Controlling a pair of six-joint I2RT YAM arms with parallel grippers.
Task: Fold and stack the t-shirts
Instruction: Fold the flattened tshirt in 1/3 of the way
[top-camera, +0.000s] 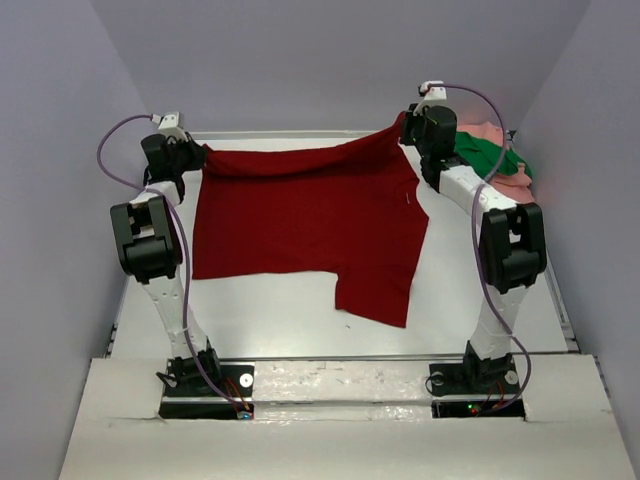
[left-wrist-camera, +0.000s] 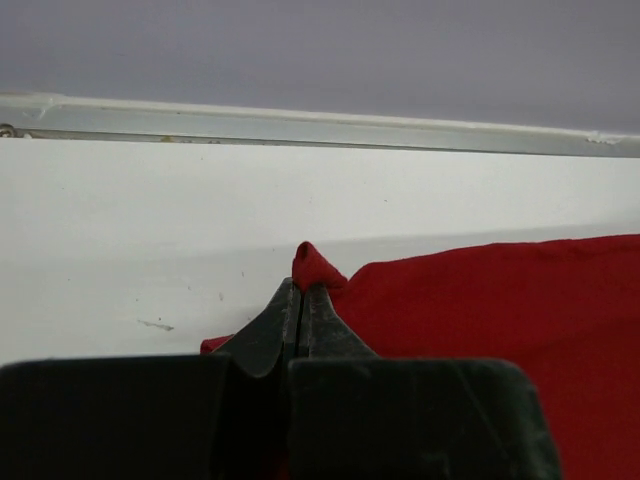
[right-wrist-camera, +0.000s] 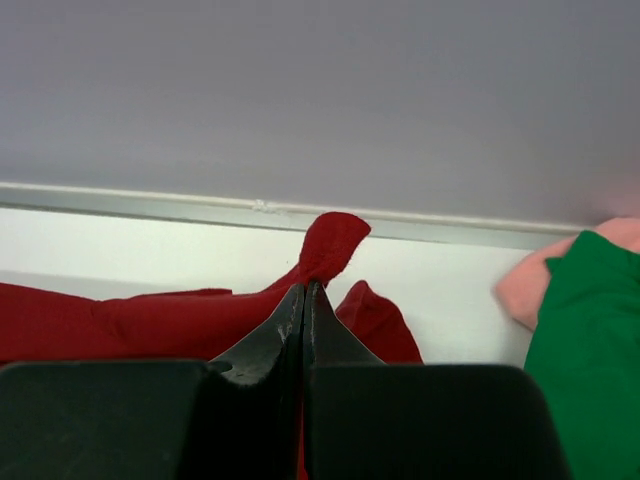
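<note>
The white desk is covered across its far middle by the dark red t-shirt. The shirt is spread open and flat, with its upper edge drawn out along the far rim and one part reaching nearer the bases on the right.

The left arm and the right arm are seen from above to rise from their bases, bent at the elbow. Each is stretched towards a far corner of the shirt.

The green t-shirt is bunched at the far right of the desk, laid over the salmon pink t-shirt, and both lie just beside the right arm.

The left tool is shown by its wrist camera with fingers pressed together and a small peak of red cloth pinched at the tips. The right tool is likewise closed, on a fold at the shirt's far right corner, which is raised off the desk.

The pinched tips are seen clearly only in the wrist views, while the shirt's whole outline is seen only from above.
</note>
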